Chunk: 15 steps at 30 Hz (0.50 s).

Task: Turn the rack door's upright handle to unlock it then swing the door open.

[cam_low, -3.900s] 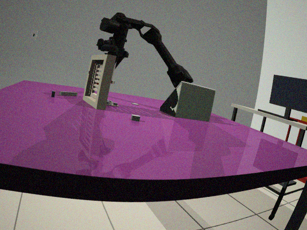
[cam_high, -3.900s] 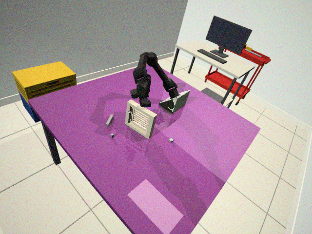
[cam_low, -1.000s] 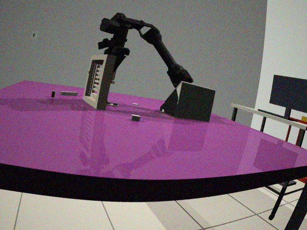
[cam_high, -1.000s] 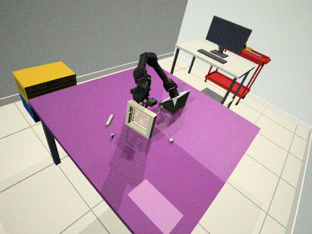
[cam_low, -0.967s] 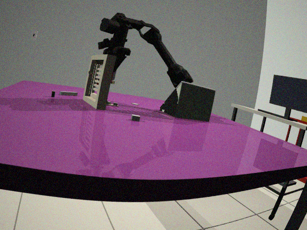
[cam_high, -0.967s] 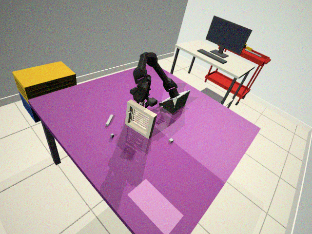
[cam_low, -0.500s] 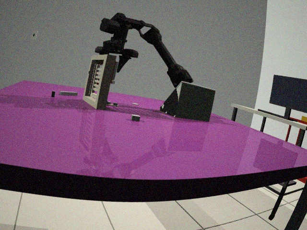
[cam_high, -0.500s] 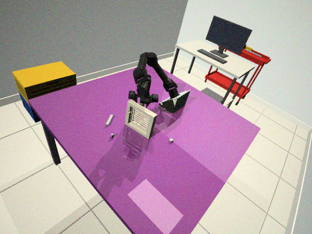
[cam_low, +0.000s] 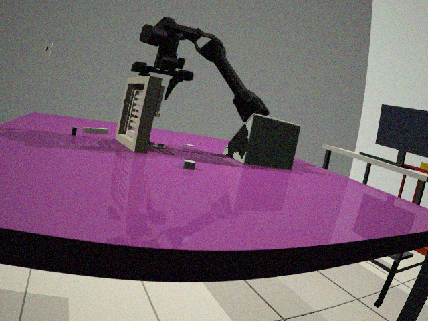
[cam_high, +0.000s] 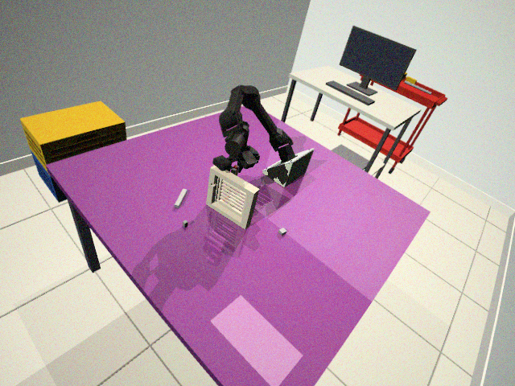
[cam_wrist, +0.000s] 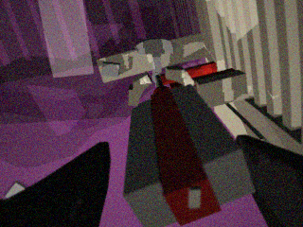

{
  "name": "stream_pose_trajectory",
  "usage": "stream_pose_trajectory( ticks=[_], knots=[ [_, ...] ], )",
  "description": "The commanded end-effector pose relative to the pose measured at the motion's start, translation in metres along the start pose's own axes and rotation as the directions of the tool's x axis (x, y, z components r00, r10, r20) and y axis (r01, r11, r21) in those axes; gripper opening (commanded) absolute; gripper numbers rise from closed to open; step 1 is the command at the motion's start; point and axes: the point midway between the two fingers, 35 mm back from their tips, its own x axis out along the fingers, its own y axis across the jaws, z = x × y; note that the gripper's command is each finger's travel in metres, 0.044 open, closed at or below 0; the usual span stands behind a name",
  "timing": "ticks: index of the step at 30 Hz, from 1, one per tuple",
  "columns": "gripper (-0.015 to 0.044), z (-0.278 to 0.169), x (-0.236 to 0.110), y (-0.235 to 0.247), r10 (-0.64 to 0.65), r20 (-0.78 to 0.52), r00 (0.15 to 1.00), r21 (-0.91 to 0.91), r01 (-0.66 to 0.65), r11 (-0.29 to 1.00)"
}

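Note:
The rack's pale frame (cam_high: 251,207) (cam_low: 143,117) stands upright on the purple table (cam_high: 332,249) (cam_low: 207,193). Its slatted door (cam_high: 232,197) (cam_wrist: 289,61) looks closed against the frame's far side. The handle (cam_wrist: 182,142), dark grey with a red middle strip, stands out from the door towards the wrist camera. My gripper (cam_wrist: 173,148) is open, pointing down behind the frame. One finger shows on each side of the handle in the wrist view, with visible gaps. The top and exterior views hide the handle mostly, and one finger is behind the frame.
A dark box with pale parts (cam_high: 295,168) (cam_low: 271,141) stands beside the arm's base. A white bar (cam_high: 180,198) (cam_low: 95,130) and a small dark block (cam_high: 185,223) (cam_low: 73,131) lie on one side of the rack, a small grey block (cam_high: 282,231) (cam_low: 188,164) on the other.

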Motion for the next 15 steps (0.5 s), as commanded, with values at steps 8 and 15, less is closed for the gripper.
stream_pose_trajectory(
  ticks=[8,15],
  knots=[
    [0.0297,0.0039,0.0029,-0.0012,0.003,0.006,1.000,-0.370,0.000,0.929],
    [0.0283,0.0039,0.0029,-0.0012,0.003,0.006,1.000,-0.370,0.000,0.929]
  ],
)
